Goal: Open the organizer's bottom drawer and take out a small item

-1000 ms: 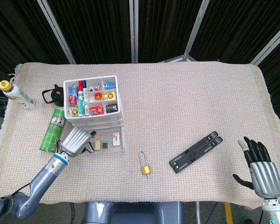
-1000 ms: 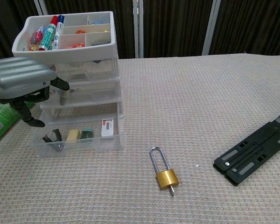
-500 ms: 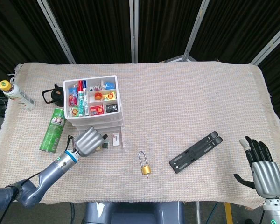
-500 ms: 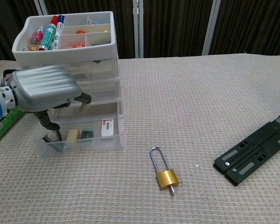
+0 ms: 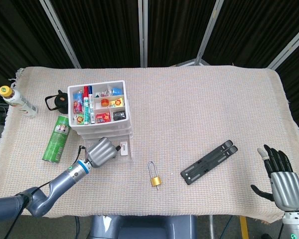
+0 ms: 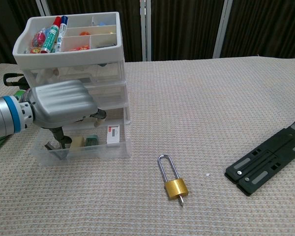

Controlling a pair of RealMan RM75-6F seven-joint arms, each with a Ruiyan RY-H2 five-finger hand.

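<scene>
The left hand [image 6: 64,105] is reaching into the organizer's open bottom drawer [image 6: 83,150] — fingers curled down, grasp unclear; the right hand [image 5: 281,181] is idling, fingers spread.

1 organizer [image 5: 100,112], 1 padlock [image 5: 155,178], 1 black bracket [image 5: 209,162], 1 green can [image 5: 57,138], 1 bottle [image 5: 17,101], 2 hands.

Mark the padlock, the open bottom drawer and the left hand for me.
padlock [image 6: 176,188], chest view, on its brass body.
bottom drawer [image 6: 119,151], chest view, on its clear front wall near the right corner.
left hand [image 6: 61,103], chest view, on the grey back of the hand over the drawer.
</scene>
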